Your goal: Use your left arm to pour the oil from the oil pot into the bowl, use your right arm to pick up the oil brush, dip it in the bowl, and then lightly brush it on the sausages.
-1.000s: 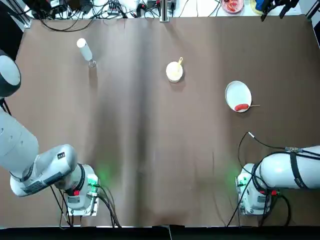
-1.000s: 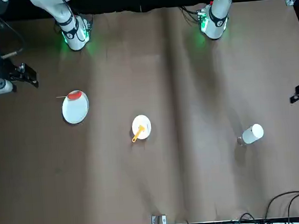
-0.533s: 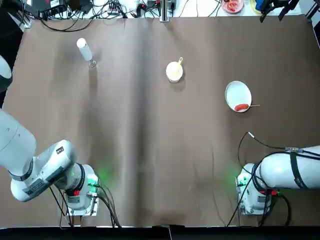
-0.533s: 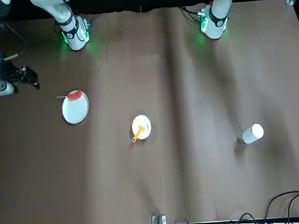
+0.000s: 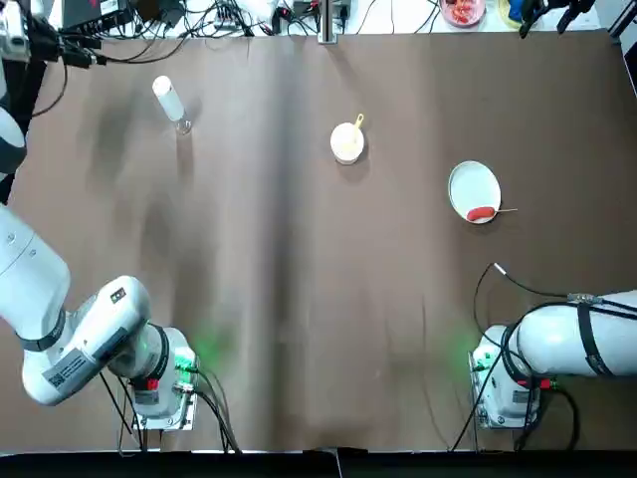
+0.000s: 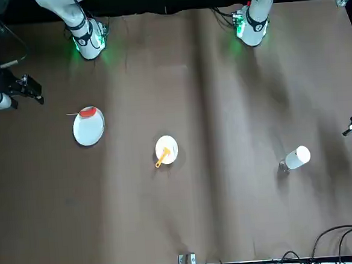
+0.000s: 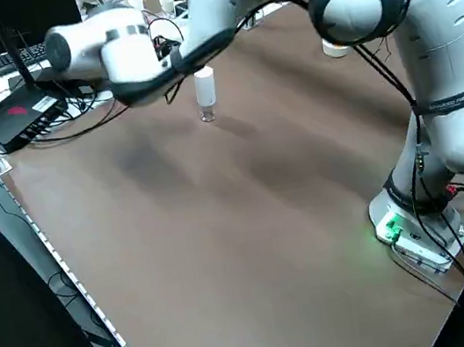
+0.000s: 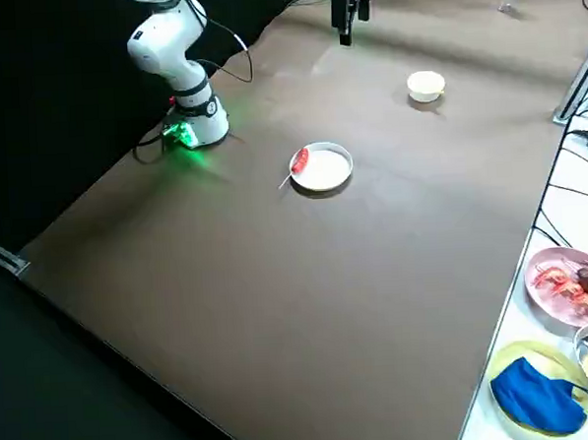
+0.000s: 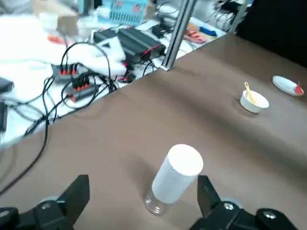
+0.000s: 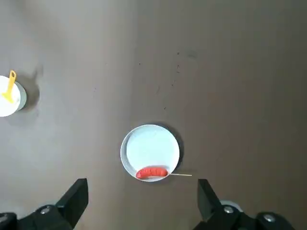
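Note:
The oil pot (image 5: 169, 100), a slim white bottle with a clear base, stands at the far left of the table. My left gripper (image 5: 82, 56) hovers open near the far left corner, apart from the pot. In the left wrist view the oil pot (image 9: 175, 176) sits ahead between the spread fingers (image 9: 77, 193). The oil brush (image 5: 356, 121) rests on the cream bowl (image 5: 346, 142) at the far centre. A red sausage (image 5: 481, 213) on a skewer lies on the white plate (image 5: 474, 189). High over the far right edge, my right gripper (image 6: 19, 89) is open and holds nothing.
Cables and power strips (image 5: 199, 18) run along the far edge. Plates of food (image 8: 571, 282) and a blue cloth (image 8: 538, 396) sit on the bench beyond it. The arm bases (image 5: 159, 383) stand at the near edge.
My left gripper has swung in over the far left corner, closer to the oil pot. The right gripper has barely shifted. Pot, bowl, brush and sausage have not moved.

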Robot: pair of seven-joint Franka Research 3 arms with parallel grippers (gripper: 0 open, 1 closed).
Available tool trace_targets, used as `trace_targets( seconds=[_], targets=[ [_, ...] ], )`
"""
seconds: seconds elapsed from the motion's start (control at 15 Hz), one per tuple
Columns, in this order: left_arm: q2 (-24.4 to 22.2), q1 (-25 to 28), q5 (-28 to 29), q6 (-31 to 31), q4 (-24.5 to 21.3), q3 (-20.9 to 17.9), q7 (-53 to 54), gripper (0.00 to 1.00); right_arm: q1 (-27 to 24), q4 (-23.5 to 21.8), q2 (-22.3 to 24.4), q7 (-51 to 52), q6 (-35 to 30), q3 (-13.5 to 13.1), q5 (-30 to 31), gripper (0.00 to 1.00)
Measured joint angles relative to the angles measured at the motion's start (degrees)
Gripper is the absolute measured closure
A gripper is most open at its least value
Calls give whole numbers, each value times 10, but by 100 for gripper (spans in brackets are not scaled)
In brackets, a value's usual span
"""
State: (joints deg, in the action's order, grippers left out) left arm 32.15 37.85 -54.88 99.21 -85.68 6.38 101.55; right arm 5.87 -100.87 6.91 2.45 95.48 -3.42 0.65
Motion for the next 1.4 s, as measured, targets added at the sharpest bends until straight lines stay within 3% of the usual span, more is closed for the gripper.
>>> trace_targets(
  seconds=[0.33,0.67,1.4],
  targets=[
    [81,9,-85,-6,-2,0,193,0,3,4,0,0,-15,3,-1,0],
    [161,1,-107,-8,-2,4,209,0,22,5,0,-2,-18,5,-1,0],
    [213,-35,-110,-9,-2,8,209,0,29,6,0,-5,-20,4,-1,0]
  ],
)
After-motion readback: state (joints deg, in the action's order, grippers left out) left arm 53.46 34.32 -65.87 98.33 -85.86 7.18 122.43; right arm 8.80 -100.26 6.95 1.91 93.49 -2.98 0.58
